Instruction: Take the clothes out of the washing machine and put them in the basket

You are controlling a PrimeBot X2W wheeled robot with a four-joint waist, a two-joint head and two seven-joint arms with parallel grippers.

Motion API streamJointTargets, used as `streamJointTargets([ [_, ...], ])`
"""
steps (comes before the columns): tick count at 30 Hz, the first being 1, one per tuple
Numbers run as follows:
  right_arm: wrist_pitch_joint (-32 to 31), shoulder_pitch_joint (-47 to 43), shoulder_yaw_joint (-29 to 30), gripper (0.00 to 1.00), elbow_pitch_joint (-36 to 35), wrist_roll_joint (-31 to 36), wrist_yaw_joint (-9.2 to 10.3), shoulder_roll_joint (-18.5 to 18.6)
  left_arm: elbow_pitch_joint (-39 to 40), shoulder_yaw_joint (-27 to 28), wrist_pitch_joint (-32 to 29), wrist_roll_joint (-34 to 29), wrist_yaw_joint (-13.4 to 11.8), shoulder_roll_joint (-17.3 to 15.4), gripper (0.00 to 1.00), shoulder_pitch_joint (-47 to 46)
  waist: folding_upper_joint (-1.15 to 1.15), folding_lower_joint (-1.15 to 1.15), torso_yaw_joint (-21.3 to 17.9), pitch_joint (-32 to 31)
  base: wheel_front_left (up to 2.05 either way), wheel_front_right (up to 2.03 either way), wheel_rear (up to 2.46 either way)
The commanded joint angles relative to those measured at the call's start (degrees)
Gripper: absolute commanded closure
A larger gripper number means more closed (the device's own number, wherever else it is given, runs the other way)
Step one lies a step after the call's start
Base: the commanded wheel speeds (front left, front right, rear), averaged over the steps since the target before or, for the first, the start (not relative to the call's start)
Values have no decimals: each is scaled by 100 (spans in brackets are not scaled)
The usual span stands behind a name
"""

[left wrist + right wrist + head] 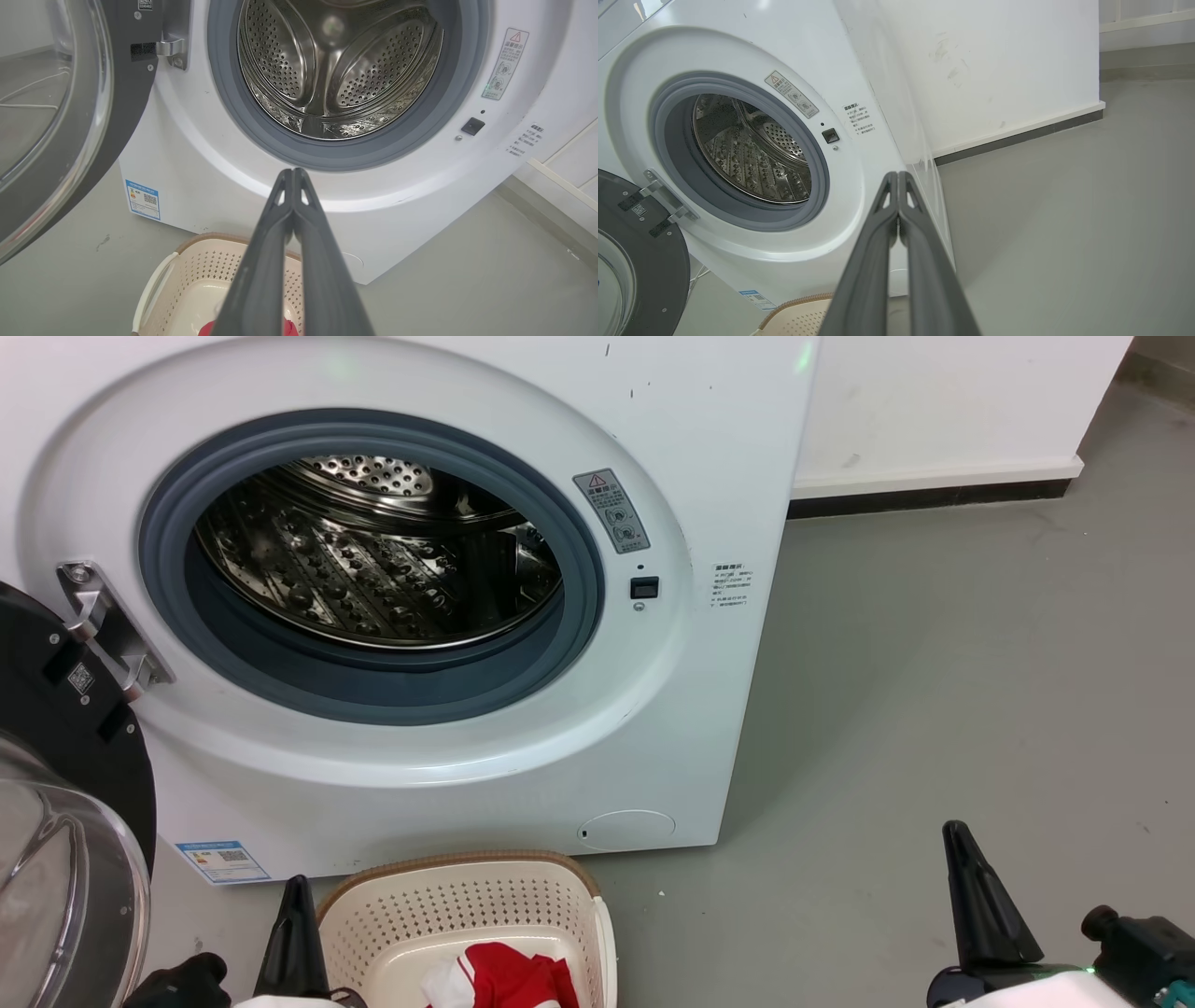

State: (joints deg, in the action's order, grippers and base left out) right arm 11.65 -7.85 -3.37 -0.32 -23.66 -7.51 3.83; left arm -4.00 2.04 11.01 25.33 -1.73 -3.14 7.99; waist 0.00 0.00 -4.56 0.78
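The white washing machine (485, 775) stands with its door (65, 821) swung open to the left; its steel drum (373, 555) holds no fabric that I can see. On the floor in front sits the cream basket (467, 915) with red and white clothes (509, 975) inside. My left gripper (297, 887) is shut and empty, just left of the basket. In the left wrist view its shut fingers (293, 175) point at the machine's front above the basket (187, 275). My right gripper (954, 831) is shut and empty over bare floor to the right.
Grey floor (934, 691) stretches to the right of the machine. A white wall with a dark skirting (934, 495) runs behind. The open door (56, 116) juts out on the left side.
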Motion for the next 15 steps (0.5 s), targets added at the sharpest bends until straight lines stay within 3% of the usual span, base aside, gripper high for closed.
streamJointTargets([
  [1,-19,159,15,100,-40,-183,1,44,49,1,-20,162,36,-54,100,-150,0,0,3,-1,0,0,0],
  [15,-279,410,91,100,241,-1598,1,104,-168,9,-296,1516,217,-101,100,-416,0,0,62,-8,0,0,0],
])
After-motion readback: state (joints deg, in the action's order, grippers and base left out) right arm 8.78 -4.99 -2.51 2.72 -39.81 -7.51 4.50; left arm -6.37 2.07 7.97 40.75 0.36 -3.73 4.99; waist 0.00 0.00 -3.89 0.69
